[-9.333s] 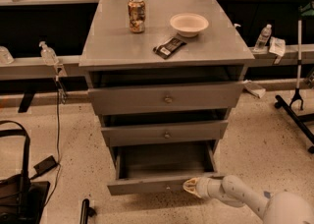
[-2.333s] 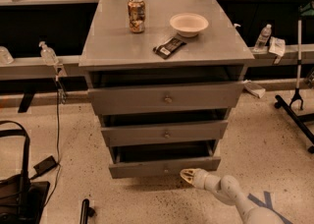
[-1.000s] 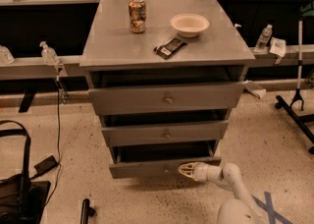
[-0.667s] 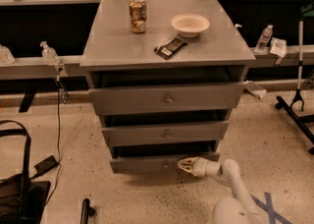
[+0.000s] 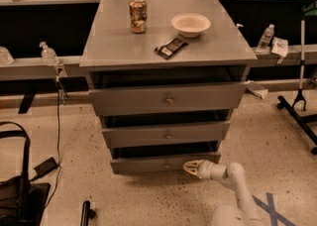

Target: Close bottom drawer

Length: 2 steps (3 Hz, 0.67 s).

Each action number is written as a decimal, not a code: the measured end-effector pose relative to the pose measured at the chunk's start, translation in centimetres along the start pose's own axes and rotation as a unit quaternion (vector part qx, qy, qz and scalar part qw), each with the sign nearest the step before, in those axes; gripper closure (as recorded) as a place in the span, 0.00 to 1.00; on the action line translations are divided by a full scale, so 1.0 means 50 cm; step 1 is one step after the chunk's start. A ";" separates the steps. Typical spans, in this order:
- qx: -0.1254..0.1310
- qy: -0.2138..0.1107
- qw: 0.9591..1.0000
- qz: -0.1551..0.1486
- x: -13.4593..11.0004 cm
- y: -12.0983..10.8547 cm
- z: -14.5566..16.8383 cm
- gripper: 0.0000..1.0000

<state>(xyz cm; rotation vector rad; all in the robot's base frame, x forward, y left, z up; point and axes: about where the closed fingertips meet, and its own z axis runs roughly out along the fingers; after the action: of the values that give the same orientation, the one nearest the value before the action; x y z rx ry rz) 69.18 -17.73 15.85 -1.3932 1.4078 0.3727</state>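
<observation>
Down low, the bottom drawer [image 5: 148, 163] sits under two others in the grey bench [image 5: 114, 46], its front slightly proud. I see the gripper [image 5: 190, 168] at its right end, jaws narrow and empty. Up top stand a can [image 5: 138, 15] and a bowl [image 5: 190, 24].

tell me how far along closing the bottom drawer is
Done: the bottom drawer sits nearly in, its front close under the middle drawer. In hand: the gripper is at the right part of that front, near the floor. Left: a dark strip shows above the front, so perhaps a last push, then backing off.
</observation>
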 end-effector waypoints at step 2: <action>-0.002 0.008 1.000 0.002 0.014 0.013 0.044 1.00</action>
<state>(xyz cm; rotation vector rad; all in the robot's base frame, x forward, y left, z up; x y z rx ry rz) 69.81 -16.13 14.14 -1.3988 1.4235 0.3682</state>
